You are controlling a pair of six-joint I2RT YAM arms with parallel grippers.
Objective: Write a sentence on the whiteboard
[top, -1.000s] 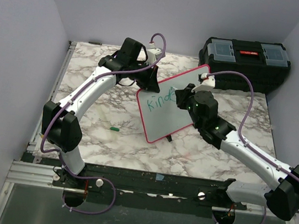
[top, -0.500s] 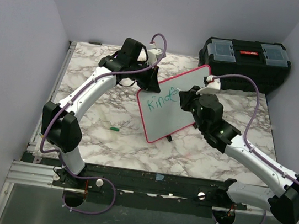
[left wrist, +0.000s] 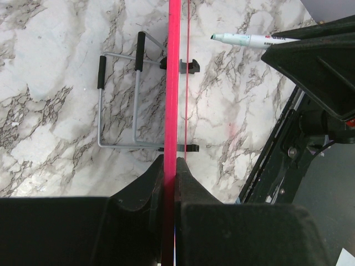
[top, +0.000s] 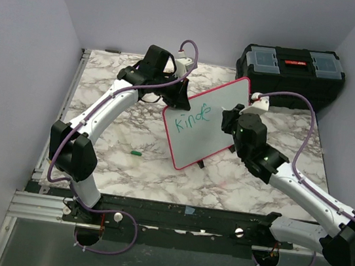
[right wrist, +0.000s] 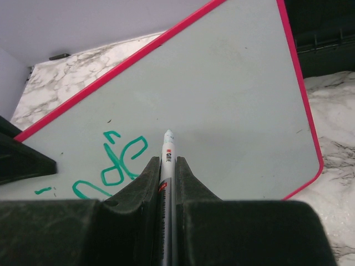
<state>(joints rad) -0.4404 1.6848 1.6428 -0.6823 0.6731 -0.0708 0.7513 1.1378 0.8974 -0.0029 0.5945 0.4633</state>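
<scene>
The whiteboard, white with a red-pink rim, stands tilted at mid-table. It bears green lettering reading "Kinde"; no second line shows. My left gripper is shut on the board's upper left edge; in the left wrist view the rim runs edge-on between its fingers. My right gripper is shut on a white marker with a green tip. The tip points at the board face just right of the last letter. The marker also shows in the left wrist view.
A black toolbox with a red latch stands at the back right. A green marker cap lies on the marble table left of the board. A grey wire stand stands upright on the table behind the board.
</scene>
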